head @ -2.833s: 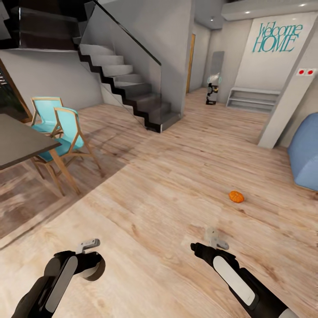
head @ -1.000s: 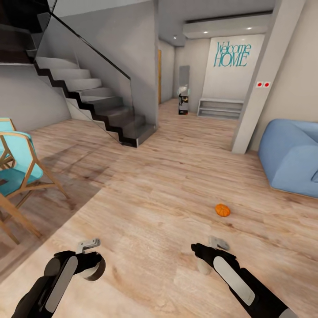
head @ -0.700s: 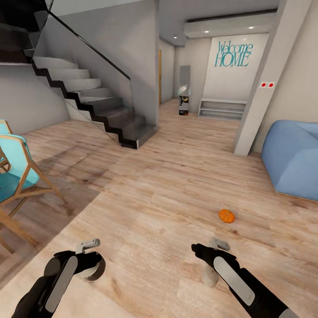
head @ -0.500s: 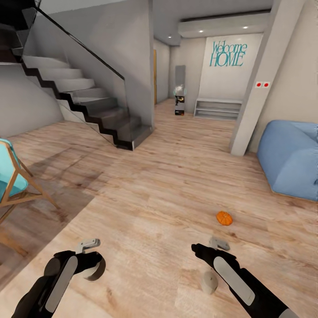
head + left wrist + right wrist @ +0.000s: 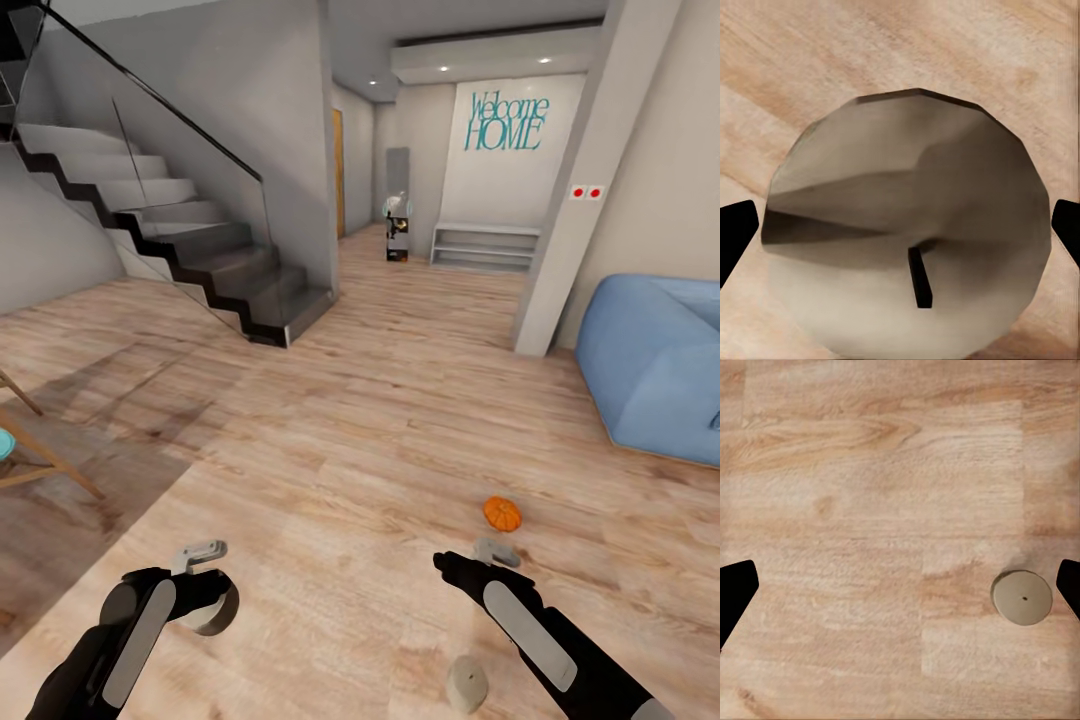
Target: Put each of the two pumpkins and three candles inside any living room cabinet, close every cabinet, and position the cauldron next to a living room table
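The left gripper (image 5: 205,590) carries a candle (image 5: 907,240) between its fingers, the dark pads set at either side of the pale round end with its short black wick, so it is clamped on that one. The right gripper (image 5: 495,552) hangs over bare wooden floor (image 5: 330,480) with its jaws wide apart and nothing between them. A second candle (image 5: 466,684) stands upright on the floor close in front of the robot, just beside the right forearm; the right wrist view looks straight down on its circular top (image 5: 1022,598), wick dot in the centre, so its long axis points up. A little farther out on the boards sits one pumpkin (image 5: 502,514), stem side up as far as can be told, between the robot and the blue sofa (image 5: 655,365). The candle is probably light, rigid and smooth-sided; a pinch across the round body from above should suit it. The pumpkin looks firm and ribbed, best taken across its widest part.
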Robot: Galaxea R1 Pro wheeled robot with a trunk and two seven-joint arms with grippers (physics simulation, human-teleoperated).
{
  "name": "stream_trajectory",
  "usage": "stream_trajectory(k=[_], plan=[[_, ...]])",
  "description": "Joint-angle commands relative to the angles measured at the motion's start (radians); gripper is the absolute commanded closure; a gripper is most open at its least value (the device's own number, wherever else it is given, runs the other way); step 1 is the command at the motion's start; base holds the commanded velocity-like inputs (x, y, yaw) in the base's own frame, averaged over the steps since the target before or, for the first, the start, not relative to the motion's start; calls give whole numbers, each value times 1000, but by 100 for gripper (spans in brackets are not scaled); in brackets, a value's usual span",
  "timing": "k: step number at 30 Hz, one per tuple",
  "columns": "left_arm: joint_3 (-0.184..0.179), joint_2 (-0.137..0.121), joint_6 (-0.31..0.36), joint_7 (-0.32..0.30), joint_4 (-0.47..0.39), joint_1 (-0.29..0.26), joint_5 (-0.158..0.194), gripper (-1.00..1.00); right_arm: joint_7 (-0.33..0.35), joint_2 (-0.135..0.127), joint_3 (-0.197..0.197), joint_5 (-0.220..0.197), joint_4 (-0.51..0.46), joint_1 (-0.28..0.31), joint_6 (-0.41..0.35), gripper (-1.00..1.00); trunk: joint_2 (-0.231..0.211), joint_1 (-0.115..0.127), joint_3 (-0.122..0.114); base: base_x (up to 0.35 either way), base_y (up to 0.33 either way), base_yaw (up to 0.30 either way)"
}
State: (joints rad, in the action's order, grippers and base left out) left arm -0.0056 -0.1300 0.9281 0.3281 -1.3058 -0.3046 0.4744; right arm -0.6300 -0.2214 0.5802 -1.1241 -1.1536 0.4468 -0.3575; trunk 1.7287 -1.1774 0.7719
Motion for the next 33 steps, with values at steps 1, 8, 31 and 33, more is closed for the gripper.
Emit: stream_trajectory(k=[1,8,31,33], plan=[[-1,0,3,9,-1,-1,9,100,-7,-1,3,-5,-2,1,-1,-100,0,0,1,284,-37,-6],[-1,0,3,9,-1,-1,9,100,-7,-1,3,-5,-2,1,-1,-100,0,0,1,283,-50,-1],[-1,-1,3,10,-1,-1,8,100,-7,-3,3,-4,-2,1,-1,-100,0,0,1,138,-54,0],[-1,-1,3,9,-1,-1,7,100,-7,-3,3,-4,-2,1,-1,-100,0,0,1,186,64,0]])
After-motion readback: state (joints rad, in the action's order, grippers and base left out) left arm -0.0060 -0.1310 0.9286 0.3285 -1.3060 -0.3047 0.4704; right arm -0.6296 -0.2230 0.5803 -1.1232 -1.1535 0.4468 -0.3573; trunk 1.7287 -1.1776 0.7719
